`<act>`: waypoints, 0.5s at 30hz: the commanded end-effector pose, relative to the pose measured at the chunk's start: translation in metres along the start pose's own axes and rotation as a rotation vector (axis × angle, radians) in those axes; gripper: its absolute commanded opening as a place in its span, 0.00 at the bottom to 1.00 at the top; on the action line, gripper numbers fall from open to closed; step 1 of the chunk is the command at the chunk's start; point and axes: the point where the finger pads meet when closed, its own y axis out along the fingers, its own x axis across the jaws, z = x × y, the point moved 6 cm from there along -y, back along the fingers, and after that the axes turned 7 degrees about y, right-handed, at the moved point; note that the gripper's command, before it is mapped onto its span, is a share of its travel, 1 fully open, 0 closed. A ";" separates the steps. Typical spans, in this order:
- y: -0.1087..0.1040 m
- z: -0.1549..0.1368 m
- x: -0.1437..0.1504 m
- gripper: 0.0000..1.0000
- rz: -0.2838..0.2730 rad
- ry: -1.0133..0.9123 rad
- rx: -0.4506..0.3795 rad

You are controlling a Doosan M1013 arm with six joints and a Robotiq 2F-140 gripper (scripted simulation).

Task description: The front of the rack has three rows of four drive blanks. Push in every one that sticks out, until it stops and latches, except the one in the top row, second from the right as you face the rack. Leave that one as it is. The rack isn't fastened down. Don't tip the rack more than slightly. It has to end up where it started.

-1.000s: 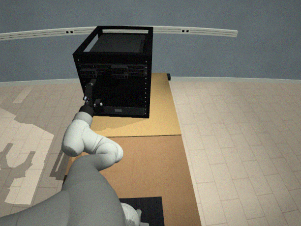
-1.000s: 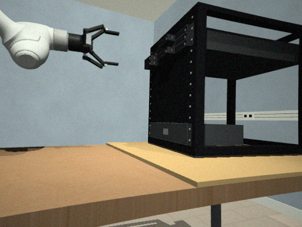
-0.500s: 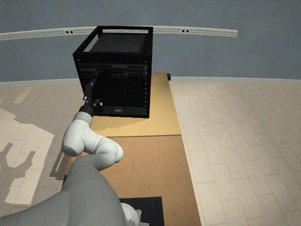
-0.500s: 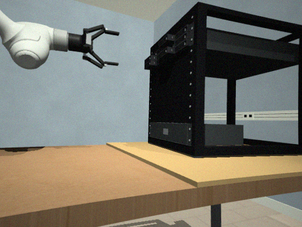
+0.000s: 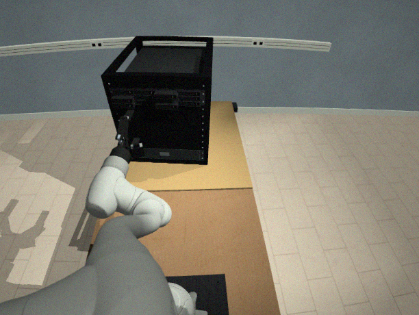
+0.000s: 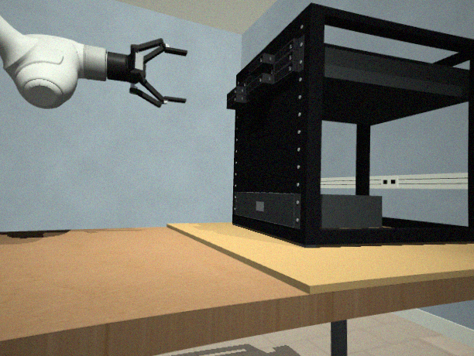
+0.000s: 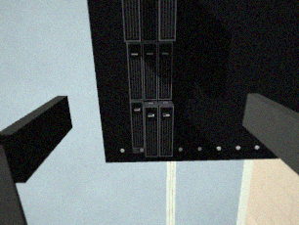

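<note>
Drive blanks protrude at the upper front of the rack; with the gripper spread wide and empty before it, a misaligned finger could catch an adjacent blank, while excessive force could tip or shift the frame.

Rack: black, open-framed, upright on the surface, ahead of my fingers; I see its front edge
Left-end blanks: dark, middle and bottom ones protruding, framed between my fingers
Second-from-right blanks: top and bottom ones protruding
Second-from-left blanks: seated
</note>
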 end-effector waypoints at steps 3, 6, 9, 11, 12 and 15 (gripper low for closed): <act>0.000 -0.001 0.003 1.00 -0.005 -0.010 -0.009; 0.004 0.002 0.003 1.00 -0.005 -0.010 -0.009; 0.009 0.006 0.002 1.00 -0.005 -0.010 -0.009; 0.014 0.009 0.002 1.00 -0.005 -0.010 -0.009; 0.017 0.011 0.002 1.00 -0.005 -0.010 -0.009; 0.024 0.016 0.001 1.00 -0.005 -0.010 -0.009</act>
